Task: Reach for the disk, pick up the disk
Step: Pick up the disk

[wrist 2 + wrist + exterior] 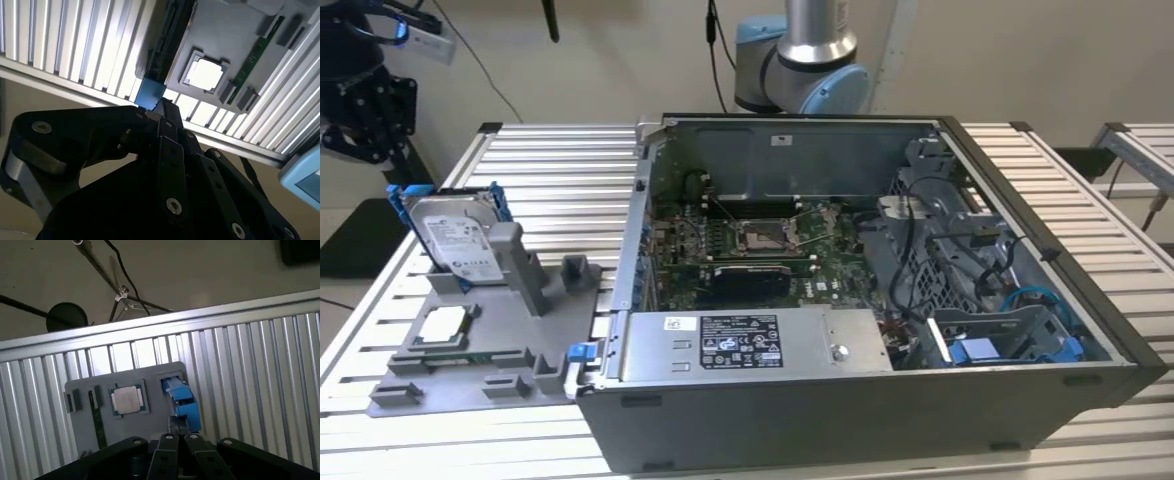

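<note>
The disk stands on edge in a grey holder on the tabletop, at the exterior view's left of the open case. Its label face shows to the exterior view, and a blue bracket frames its edges. The chip lies flat in the same holder, near the disk.

In both wrist views we look down on the disk edge-on. It shows as a thin strip capped in blue, with its long edge running away from the hand. The hand hangs above the disk and apart from it, the blue end just past its tip. Its jaws look drawn together, with nothing between them.

We judge the reach underway and no grip made. The disk's narrow thickness, not its broad face, is turned toward the hand.
</note>
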You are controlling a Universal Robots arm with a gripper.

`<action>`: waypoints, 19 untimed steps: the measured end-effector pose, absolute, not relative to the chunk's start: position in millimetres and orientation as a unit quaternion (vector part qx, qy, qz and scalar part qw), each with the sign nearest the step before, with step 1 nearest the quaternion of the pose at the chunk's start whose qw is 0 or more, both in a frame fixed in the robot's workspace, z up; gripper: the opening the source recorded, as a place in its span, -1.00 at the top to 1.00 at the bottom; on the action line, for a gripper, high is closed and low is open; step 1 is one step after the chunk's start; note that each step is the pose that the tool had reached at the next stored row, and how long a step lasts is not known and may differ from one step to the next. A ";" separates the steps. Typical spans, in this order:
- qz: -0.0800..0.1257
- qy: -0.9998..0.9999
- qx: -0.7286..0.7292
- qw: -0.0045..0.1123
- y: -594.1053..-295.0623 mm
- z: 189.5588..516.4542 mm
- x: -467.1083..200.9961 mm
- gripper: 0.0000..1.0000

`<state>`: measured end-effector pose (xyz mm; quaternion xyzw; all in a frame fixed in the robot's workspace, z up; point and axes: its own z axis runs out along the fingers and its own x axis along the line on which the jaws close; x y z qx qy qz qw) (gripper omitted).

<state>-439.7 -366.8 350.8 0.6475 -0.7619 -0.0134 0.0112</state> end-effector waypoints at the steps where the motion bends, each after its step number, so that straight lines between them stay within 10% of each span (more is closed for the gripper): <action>1: -0.013 -0.759 0.651 0.011 -366.8 350.7 -439.3 1.00; 15: -0.012 -0.736 0.677 0.011 -366.2 345.6 -431.1 1.00; 16: -0.012 -0.736 0.677 0.011 -366.2 345.6 -431.0 -1.00; 19: -0.012 -0.736 0.677 0.011 -364.6 345.4 -430.9 -1.00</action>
